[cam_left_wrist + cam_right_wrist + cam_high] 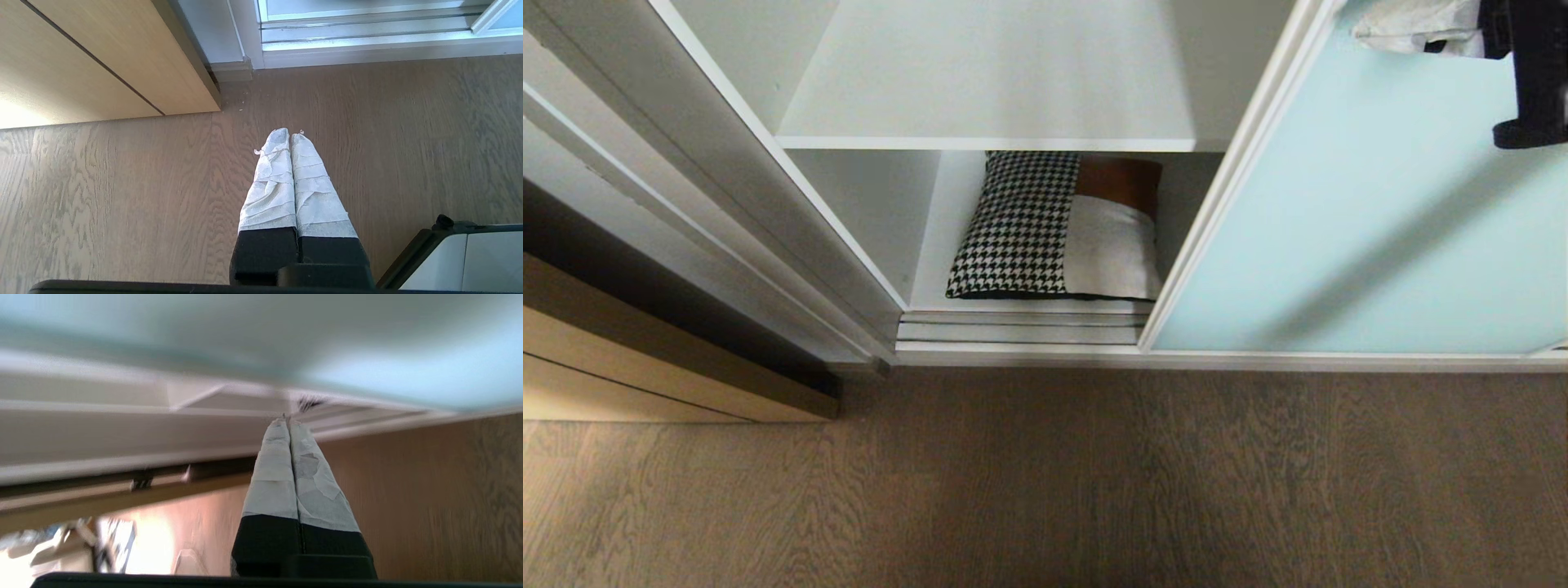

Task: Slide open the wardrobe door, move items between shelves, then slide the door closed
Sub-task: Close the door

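The right gripper (289,424), fingers clenched on nothing, is raised before the sliding wardrobe door (1372,237); the left gripper (289,136), likewise clenched, hangs over the floor (122,196). The cushion (1058,229) lies on the bottom shelf (931,278). Judged soft and light; pinch its near edge.

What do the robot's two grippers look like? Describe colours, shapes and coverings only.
Left gripper: two long tapering fingers wrapped in wrinkled white tape, on black blocky bases. Right gripper: the same build, its white wrapping torn in patches. No cables or markings show.
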Tool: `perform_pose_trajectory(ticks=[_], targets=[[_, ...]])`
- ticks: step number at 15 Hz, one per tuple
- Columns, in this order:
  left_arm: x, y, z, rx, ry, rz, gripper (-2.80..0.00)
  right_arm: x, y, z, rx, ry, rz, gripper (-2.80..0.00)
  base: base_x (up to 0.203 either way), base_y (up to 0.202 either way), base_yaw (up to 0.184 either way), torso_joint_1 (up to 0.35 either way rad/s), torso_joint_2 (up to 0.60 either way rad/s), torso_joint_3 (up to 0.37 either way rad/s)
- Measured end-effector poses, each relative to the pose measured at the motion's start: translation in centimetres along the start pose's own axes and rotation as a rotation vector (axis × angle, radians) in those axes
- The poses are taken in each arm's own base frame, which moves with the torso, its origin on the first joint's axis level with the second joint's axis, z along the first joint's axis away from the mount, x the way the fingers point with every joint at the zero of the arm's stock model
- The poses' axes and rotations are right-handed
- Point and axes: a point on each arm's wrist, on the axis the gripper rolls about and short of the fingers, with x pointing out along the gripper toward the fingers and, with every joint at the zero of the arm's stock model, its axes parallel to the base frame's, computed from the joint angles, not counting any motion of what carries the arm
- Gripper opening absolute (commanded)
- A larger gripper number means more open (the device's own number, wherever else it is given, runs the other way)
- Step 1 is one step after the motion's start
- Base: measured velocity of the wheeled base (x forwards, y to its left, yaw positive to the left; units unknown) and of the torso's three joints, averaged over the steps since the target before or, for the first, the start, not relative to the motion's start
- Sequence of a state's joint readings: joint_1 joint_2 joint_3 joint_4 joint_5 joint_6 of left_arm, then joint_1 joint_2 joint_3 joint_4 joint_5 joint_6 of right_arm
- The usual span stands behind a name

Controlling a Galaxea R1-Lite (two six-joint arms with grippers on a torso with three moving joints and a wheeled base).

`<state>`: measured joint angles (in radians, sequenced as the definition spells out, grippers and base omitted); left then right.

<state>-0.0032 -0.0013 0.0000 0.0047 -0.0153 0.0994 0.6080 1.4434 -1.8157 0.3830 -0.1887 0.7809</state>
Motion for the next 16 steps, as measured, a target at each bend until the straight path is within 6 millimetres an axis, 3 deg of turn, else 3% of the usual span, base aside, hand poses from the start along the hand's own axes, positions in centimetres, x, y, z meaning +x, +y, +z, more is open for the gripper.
perform_pose_trajectory(ticks=[4,7,16], targets=[[0.0,0.0,0.0,0.000,0.000,0.000,-2.80,2.0,0.4,-0.5,-0.003,-0.050,-0.057,-2.80,0.000,0.000,0.000,0.000,0.00,0.000],[0.0,0.0,0.0,0.000,0.000,0.000,-2.80,2.5,0.2,-0.4,-0.008,-0.066,-0.081,-2.80,0.000,0.000,0.000,0.000,0.00,0.000],[0.0,0.0,0.0,0.000,0.000,0.001,-2.80,-1.1,-0.8,0.1,-0.020,-0.021,-0.025,-2.80,0.000,0.000,0.000,0.000,0.00,0.000]])
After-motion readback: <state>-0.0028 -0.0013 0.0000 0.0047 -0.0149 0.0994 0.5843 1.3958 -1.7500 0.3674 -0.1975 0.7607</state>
